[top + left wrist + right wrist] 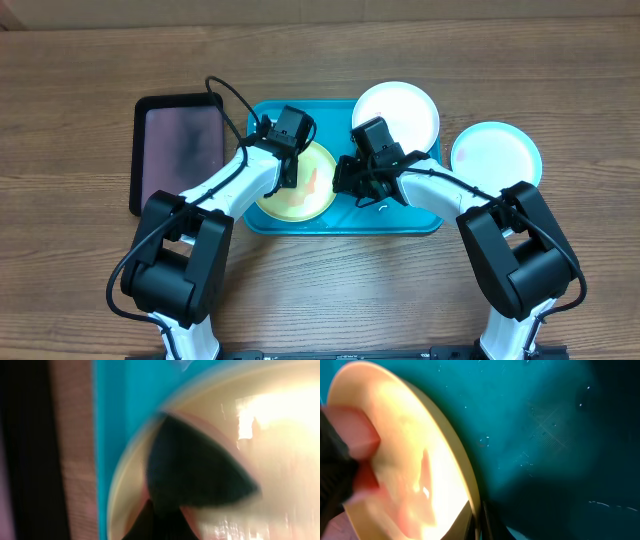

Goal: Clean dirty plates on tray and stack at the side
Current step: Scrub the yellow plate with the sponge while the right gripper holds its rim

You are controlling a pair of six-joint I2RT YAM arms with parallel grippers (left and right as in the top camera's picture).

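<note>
The yellow-green plate (308, 190), smeared red, lies in the left half of the turquoise tray (420, 222). My right gripper (345, 183) is shut on the plate's right rim (470, 485), which sits between its fingers (478, 522). My left gripper (290, 165) is over the plate's left part and presses a dark and pink sponge (195, 470) onto it (280, 450); this view is blurred. The sponge also shows in the right wrist view (350, 445). The white plate (396, 112) rests on the tray's back right corner. The light blue plate (497, 152) lies on the table, right of the tray.
A smaller black tray (180, 150) lies on the wooden table just left of the turquoise tray, with a black cable (232, 95) arching over its right edge. Both arms reach in from the near edge.
</note>
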